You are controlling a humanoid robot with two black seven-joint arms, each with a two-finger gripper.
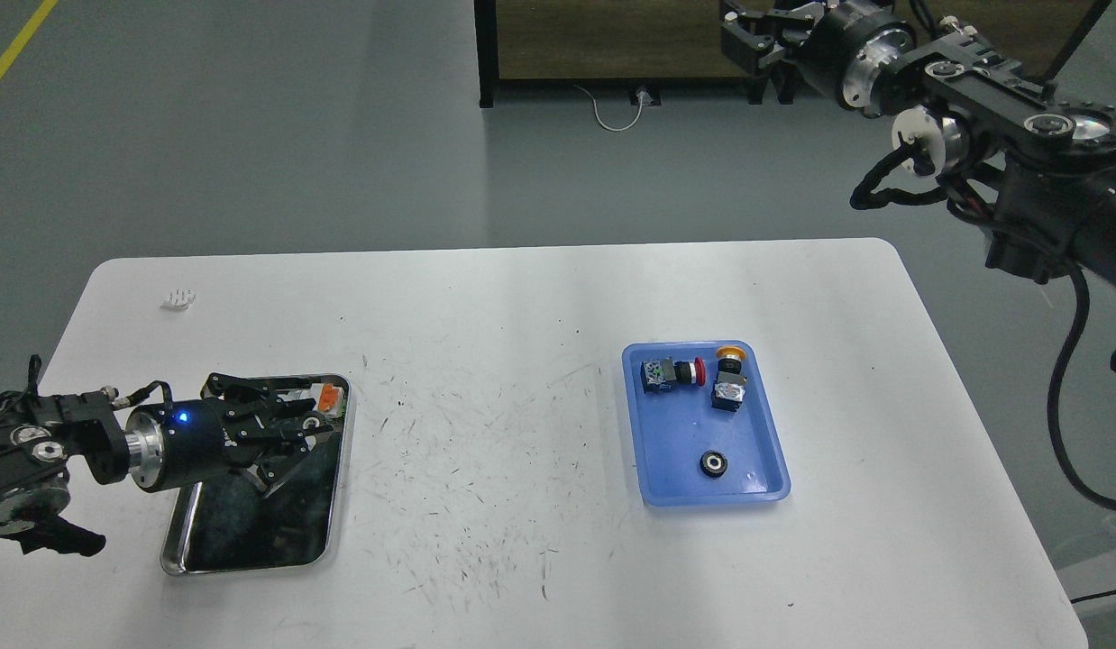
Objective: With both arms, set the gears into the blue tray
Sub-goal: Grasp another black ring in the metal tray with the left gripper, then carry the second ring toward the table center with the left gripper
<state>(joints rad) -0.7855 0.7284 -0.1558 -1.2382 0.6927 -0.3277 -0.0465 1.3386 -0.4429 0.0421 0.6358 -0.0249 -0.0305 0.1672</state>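
One gear (713,463), a small black toothed disc with a pale centre, lies in the near part of the blue tray (765,451) on the right of the table. A second small round piece with a pale centre (312,422) shows at the tips of my left gripper (310,431). That gripper, with its blue light on, reaches over the steel tray, and its dark fingers converge there. Whether they hold the piece is unclear. My right gripper (745,34) is raised high beyond the table's far right corner, and its dark claws are hard to tell apart.
Two push-button switches (671,372) (729,380) lie in the far part of the blue tray. The shiny steel tray (251,563) sits at the left with an orange piece (328,395) at its far corner. A small white object (178,299) lies at the far left.
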